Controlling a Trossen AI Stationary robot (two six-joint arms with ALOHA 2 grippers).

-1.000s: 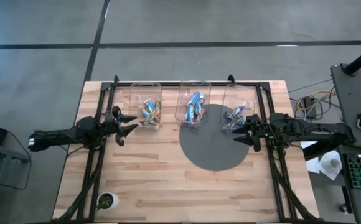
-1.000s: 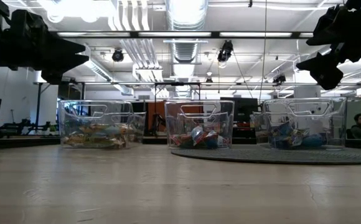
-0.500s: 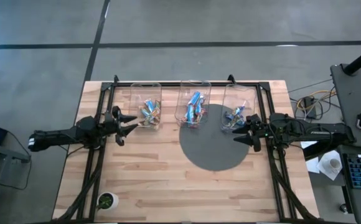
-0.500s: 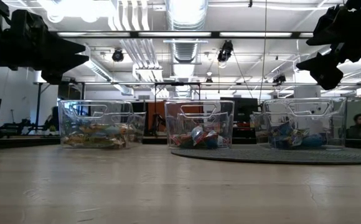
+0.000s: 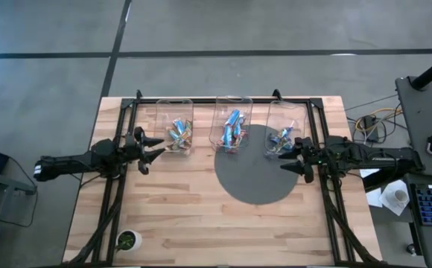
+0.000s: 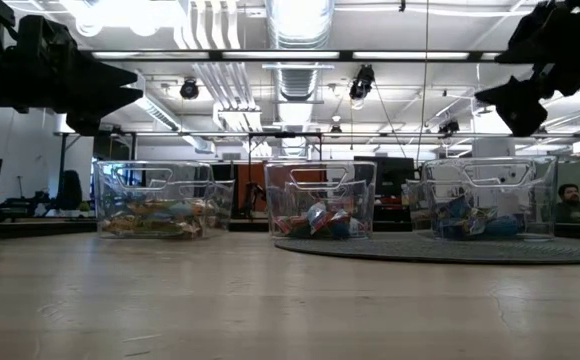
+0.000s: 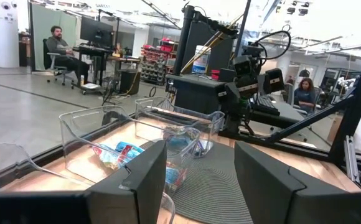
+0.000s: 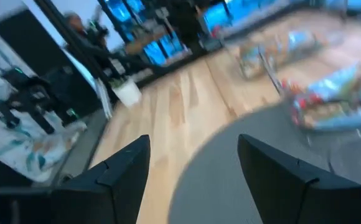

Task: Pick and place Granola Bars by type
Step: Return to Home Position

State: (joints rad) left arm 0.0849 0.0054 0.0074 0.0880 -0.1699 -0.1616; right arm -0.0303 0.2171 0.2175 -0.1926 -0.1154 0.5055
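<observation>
The granola bars lie in three clear bins along the table's far side. The left bin holds yellow-green bars, the middle bin blue-and-red ones, and the right bin blue ones. My left gripper hovers open just left of the left bin, pointing right. My right gripper hovers open over the round grey mat, near the right bin's front, pointing left. Both are held high above the table.
A black frame runs along the table's left, right and far sides. A small potted plant stands at the near left corner. Bare wood spreads across the near half. People sit in the room beyond the table.
My right gripper has risen a little, staying open. The left arm and the bins have kept still.
</observation>
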